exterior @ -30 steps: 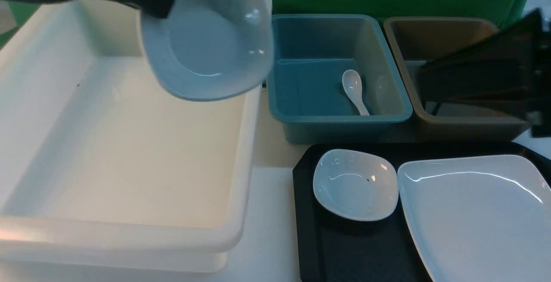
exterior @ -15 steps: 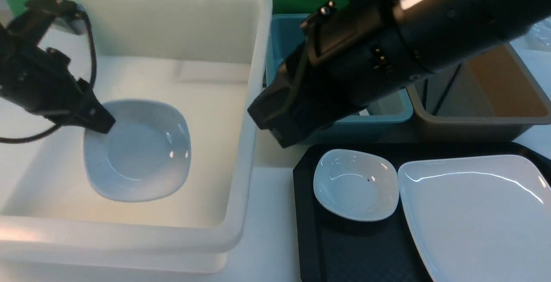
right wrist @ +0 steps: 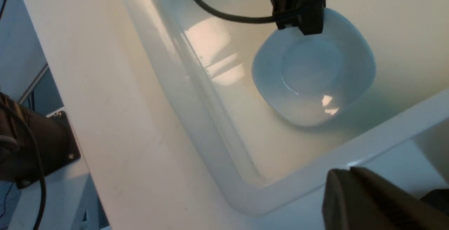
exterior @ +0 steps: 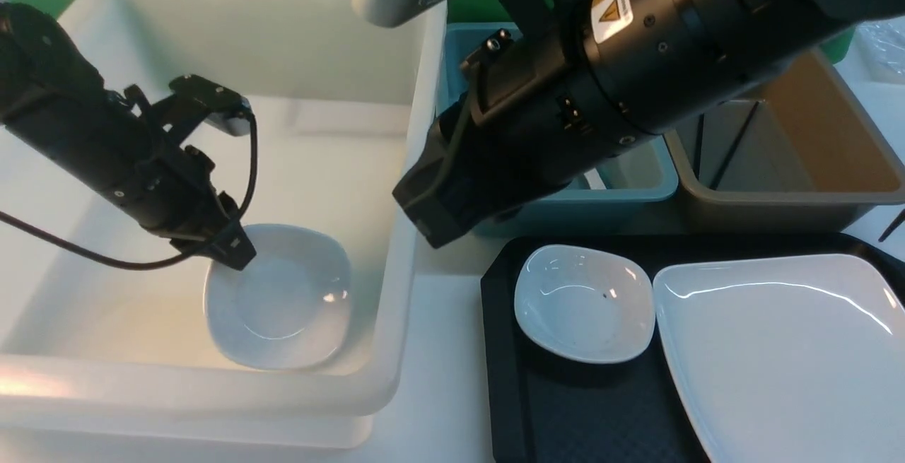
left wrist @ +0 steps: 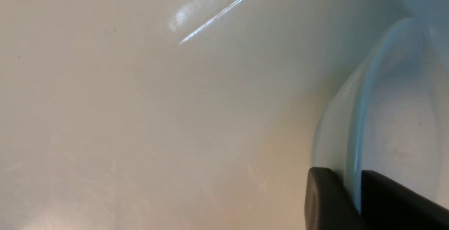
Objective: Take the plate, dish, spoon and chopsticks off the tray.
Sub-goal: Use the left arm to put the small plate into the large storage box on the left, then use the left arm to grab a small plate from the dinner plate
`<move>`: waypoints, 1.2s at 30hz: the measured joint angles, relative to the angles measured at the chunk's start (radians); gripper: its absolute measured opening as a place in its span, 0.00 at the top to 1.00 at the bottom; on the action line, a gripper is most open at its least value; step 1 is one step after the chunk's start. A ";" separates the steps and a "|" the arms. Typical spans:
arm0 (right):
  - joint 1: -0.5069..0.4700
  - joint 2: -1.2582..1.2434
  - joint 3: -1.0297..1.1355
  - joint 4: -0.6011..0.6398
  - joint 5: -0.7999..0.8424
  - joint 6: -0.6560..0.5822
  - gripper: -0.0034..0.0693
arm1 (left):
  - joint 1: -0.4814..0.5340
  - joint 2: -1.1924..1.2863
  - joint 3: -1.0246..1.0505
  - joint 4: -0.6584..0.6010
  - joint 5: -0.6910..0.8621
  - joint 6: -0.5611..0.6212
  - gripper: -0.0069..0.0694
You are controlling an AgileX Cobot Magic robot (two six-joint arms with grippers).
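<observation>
My L pincer (exterior: 237, 254) is opening at the rim of a small dish (exterior: 283, 300), which sits flat in the white bin (exterior: 177, 385). R pincer (exterior: 424, 226) is together, over the bin's R wall. Plate (exterior: 778, 350) & 2nd dish (exterior: 583, 304) sit on the black tray (exterior: 509, 392).

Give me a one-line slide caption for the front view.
Left claw straddles the rim of a small dish inside the white bin; a second dish and the plate sit on the tray.

White bin (exterior: 283, 46), blue bin (exterior: 629, 193), brown bin (exterior: 778, 212)
</observation>
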 joint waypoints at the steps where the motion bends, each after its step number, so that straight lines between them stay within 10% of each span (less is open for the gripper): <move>1: 0.000 0.000 0.000 -0.010 0.000 0.000 0.89 | 0.000 0.006 0.000 0.009 0.000 -0.012 0.66; 13: 0.000 -0.120 0.000 -0.268 0.119 0.066 0.88 | -0.014 -0.079 -0.149 0.204 0.053 -0.260 0.38; 22: -0.035 -0.416 0.071 -0.664 0.315 0.296 0.90 | -0.424 -0.176 -0.371 0.208 0.112 -0.453 0.87; 36: -0.223 -0.826 0.566 -0.688 0.315 0.502 0.93 | -0.908 0.204 -0.593 0.397 0.149 -0.537 0.90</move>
